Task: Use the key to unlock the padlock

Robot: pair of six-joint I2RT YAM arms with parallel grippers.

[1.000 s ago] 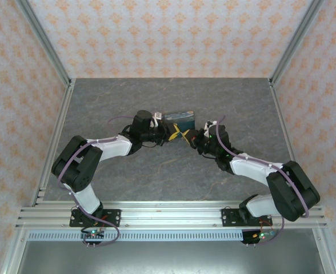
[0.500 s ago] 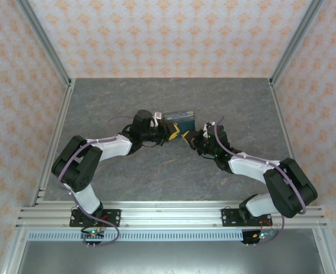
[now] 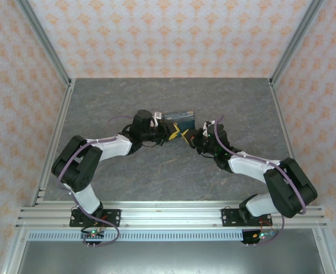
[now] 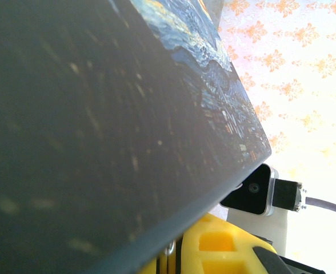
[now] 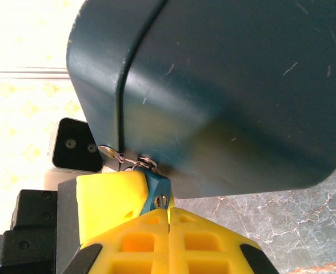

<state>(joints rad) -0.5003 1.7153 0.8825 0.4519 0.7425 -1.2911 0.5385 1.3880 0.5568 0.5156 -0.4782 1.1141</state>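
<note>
Currently, the right gripper point(image 5: 168, 210) fingers are pressed together, tips touching the padlock point(image 5: 155, 188) at lower centre, below the tin point(image 5: 231, 91); the key point(image 5: 108, 152) sits just upper left; left gripper point(image 3: 174, 135) fingers are nearly closed, slightly apart

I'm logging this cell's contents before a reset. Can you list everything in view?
tin: one, dark blue with a Starry Night print, mid-table, just beyond both end effectors.
padlock: one, teal, at the tin's lower corner.
key: one, pale metal, seemingly at the padlock's lower end.
table: one, grey marbled.
walls: three, pale with orange floral print, around the table.
left arm, right arm: black and white, bases at the near edge.
left end effector: yellow, beside the padlock, nearly shut.
right end effector: yellow, shut, apparently on the key.
</note>
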